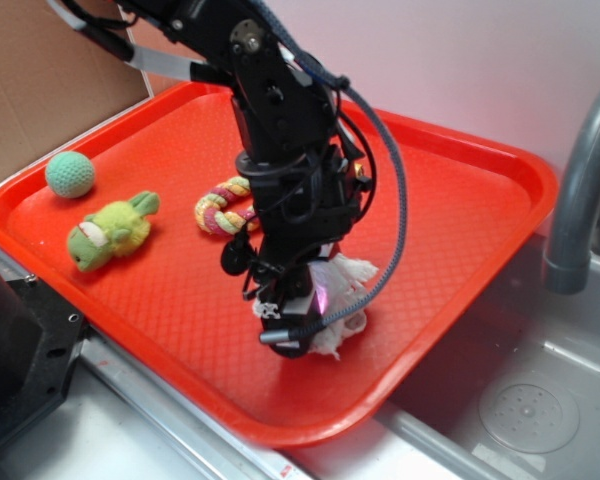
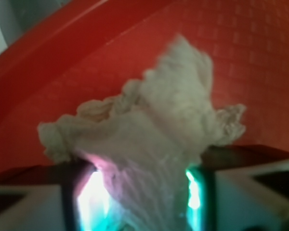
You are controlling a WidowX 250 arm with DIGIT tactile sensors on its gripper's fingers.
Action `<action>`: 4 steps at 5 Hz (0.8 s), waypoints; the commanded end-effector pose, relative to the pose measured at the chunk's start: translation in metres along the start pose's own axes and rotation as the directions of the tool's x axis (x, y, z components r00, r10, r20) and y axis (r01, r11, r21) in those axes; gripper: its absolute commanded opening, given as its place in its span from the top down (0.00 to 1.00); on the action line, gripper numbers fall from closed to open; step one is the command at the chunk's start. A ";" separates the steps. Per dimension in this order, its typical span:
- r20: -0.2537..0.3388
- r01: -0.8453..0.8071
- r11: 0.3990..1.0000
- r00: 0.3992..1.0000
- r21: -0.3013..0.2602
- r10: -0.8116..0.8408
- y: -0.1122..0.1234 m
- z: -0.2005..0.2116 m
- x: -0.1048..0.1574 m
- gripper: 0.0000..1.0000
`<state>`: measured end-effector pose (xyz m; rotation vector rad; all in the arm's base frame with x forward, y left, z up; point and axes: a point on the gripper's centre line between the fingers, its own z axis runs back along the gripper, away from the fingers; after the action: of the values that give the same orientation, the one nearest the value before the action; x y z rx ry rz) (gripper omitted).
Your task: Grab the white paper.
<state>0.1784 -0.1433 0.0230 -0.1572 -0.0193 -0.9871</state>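
Note:
The white paper (image 1: pixel 348 298) is a crumpled tissue-like wad on the red tray (image 1: pixel 460 210), near the tray's front right. My gripper (image 1: pixel 302 318) points down onto it, and its fingers are closed on the paper's left part. In the wrist view the paper (image 2: pixel 173 120) fills the middle and runs down between the two glowing pads (image 2: pixel 89 197), pinched there by the gripper (image 2: pixel 142 197). Whether the wad is lifted off the tray I cannot tell.
A green plush toy (image 1: pixel 110 232) and a green knitted ball (image 1: pixel 70 174) lie at the tray's left. A coloured rope toy (image 1: pixel 223 206) lies behind the arm. A grey tap (image 1: pixel 580 180) and a metal sink (image 1: pixel 520 400) are to the right. A black block (image 1: pixel 20 350) stands at the front left.

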 end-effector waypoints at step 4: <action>0.228 -0.769 0.626 0.637 0.128 0.736 0.015 0.207 -0.084 1.00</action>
<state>0.1680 -0.0216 0.2099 -0.0238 -0.1491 -0.0967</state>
